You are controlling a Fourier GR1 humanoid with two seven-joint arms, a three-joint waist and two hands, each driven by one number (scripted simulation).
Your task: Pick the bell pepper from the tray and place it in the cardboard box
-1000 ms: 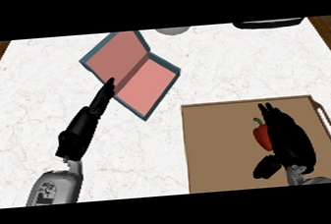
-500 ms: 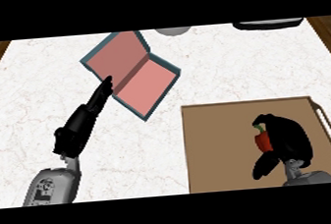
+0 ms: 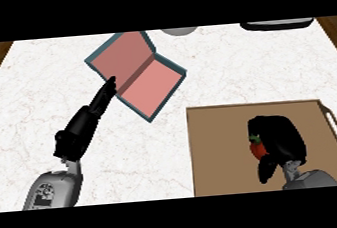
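Peeking left beneath right hand [image 3: 279, 138]: bell pepper [image 3: 257, 149]

One red bell pepper [image 3: 257, 149], one brown tray [image 3: 226, 151], one open cardboard box [image 3: 135, 74], two black hands, left [image 3: 84, 127], right [image 3: 281, 139], one white counter [image 3: 51, 85]

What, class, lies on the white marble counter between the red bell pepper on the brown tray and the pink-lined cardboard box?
Nothing visible: only bare counter separates the tray from the box.
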